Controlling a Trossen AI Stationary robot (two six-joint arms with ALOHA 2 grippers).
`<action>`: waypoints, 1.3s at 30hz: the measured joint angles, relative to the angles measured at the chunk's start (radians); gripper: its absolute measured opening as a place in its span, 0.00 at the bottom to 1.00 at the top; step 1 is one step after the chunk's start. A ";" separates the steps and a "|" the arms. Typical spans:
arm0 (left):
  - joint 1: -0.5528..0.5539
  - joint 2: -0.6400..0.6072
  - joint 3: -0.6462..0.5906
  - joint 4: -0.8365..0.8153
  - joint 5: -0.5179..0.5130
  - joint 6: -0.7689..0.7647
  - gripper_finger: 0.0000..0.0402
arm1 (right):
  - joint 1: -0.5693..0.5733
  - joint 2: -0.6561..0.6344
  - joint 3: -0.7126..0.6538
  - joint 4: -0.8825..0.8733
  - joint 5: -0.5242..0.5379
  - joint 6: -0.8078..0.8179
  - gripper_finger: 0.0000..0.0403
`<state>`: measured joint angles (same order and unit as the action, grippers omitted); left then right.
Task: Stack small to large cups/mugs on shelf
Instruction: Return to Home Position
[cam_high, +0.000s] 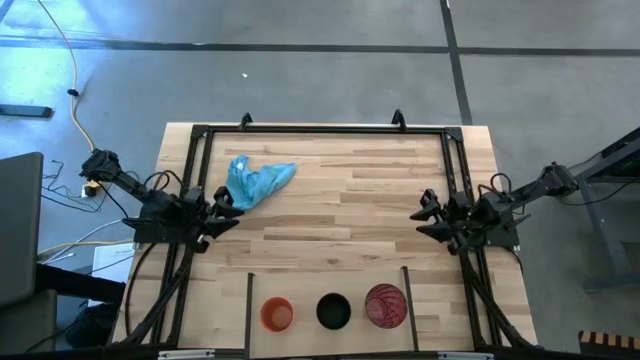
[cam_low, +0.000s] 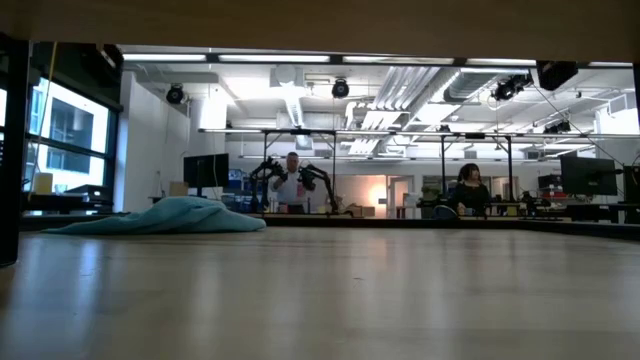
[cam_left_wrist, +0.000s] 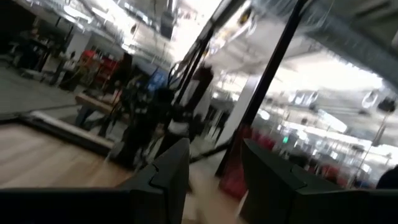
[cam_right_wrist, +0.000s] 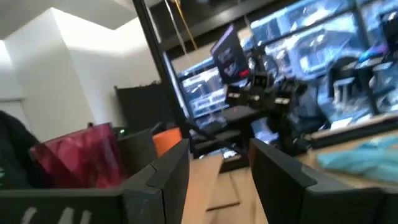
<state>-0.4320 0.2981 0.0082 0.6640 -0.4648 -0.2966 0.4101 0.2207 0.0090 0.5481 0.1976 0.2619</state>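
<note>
Three cups stand upright in a row on the plank shelf section near the table's near edge, between two thin black bars: the small orange cup (cam_high: 277, 314), the black cup (cam_high: 334, 311) and the larger red-pink cup (cam_high: 385, 305). The right wrist view shows the red-pink cup (cam_right_wrist: 78, 155), the black cup (cam_right_wrist: 138, 149) and the orange cup (cam_right_wrist: 166, 140) side by side. My left gripper (cam_high: 222, 212) hovers partly open at the table's left side, near the blue cloth. My right gripper (cam_high: 428, 218) is open at the table's right side, above the wood, not far from the cups.
A crumpled light-blue cloth (cam_high: 255, 180) lies on the table's far-left part, also seen as a low mound (cam_low: 165, 216) in the low view. A black frame (cam_high: 320, 130) borders the table. People sit in the room beyond. Bare wood (cam_high: 340, 210) spans the middle.
</note>
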 joint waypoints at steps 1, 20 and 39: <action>0.000 0.000 0.000 -0.024 0.000 0.000 0.33 | 0.000 0.000 0.000 -0.014 -0.003 0.016 0.39; 0.000 0.000 0.000 -0.048 0.001 0.107 0.33 | 0.000 0.000 0.000 -0.044 -0.170 0.052 0.39; 0.000 0.000 0.001 -0.015 0.125 0.187 0.33 | 0.000 -0.001 -0.001 -0.036 -0.145 -0.067 0.39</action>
<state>-0.4320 0.2981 0.0090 0.6495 -0.3395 -0.1093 0.4101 0.2199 0.0082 0.5125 0.0527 0.1952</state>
